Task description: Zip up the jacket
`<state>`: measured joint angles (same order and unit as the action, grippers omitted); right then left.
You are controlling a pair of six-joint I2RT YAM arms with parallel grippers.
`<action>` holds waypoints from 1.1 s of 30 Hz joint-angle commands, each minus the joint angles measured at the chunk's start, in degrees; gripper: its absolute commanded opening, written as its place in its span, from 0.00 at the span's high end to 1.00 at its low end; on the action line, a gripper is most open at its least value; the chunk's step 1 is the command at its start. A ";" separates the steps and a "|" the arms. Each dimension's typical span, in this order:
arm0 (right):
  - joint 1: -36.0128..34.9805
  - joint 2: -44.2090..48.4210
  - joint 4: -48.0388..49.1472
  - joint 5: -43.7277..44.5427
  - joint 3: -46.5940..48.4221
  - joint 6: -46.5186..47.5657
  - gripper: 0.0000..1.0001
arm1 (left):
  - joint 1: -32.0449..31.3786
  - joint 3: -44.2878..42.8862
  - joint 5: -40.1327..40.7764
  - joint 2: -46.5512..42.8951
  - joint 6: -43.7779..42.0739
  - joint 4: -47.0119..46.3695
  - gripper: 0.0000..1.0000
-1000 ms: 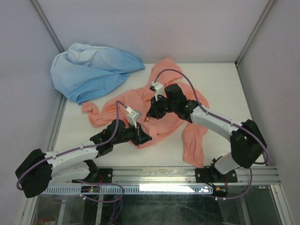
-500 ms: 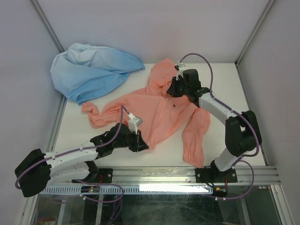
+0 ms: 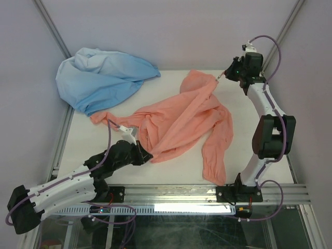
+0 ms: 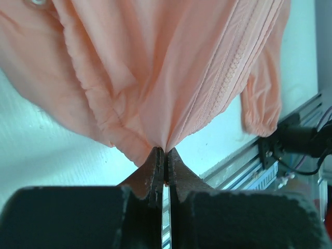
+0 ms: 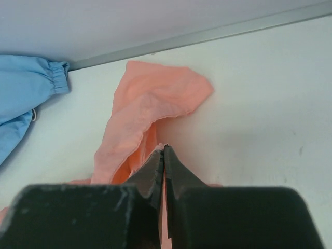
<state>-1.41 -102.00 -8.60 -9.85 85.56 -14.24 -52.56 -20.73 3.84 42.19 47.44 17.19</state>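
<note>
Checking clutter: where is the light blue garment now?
Top view: the light blue garment lies bunched in the far-left corner of the table, beside the jacket.

Bright, even light; soft shadows; blurry wrist close-ups

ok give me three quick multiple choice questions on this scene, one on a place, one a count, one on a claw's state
1. Where does the light blue garment lie?
A) far left corner of the table
B) near right corner
C) dead centre

2. How many garments are in view?
A) one
B) two
C) four

3. What is the left claw doing?
A) open in the air
B) shut on the jacket at its hem
C) shut on a cable

Answers:
1 A, the top view shows it bunched against the far left walls.
2 B, only the blue one and the salmon-pink jacket show.
3 B, the left wrist view shows its tips pinching pink fabric at the gathered lower edge.
</note>
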 commanded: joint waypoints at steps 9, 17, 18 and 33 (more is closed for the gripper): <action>5.39 4.00 1.35 -2.52 0.92 4.08 1.00 | -0.71 -1.39 18.48 -10.43 12.21 19.44 1.00; 5.43 13.30 -0.93 -15.78 -9.71 4.30 1.00 | -0.64 -3.21 25.36 -15.03 10.22 17.51 0.86; 5.45 15.09 -1.42 -17.38 -11.57 3.97 0.98 | -0.65 -3.71 25.76 -15.71 9.37 16.73 0.79; 5.45 55.16 -4.24 -12.84 -34.25 0.55 0.20 | -0.66 -21.26 33.54 -24.01 -18.87 9.68 0.03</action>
<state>3.92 -57.19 -14.11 -26.83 55.24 -12.71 -52.58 -36.38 32.97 19.73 40.29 32.21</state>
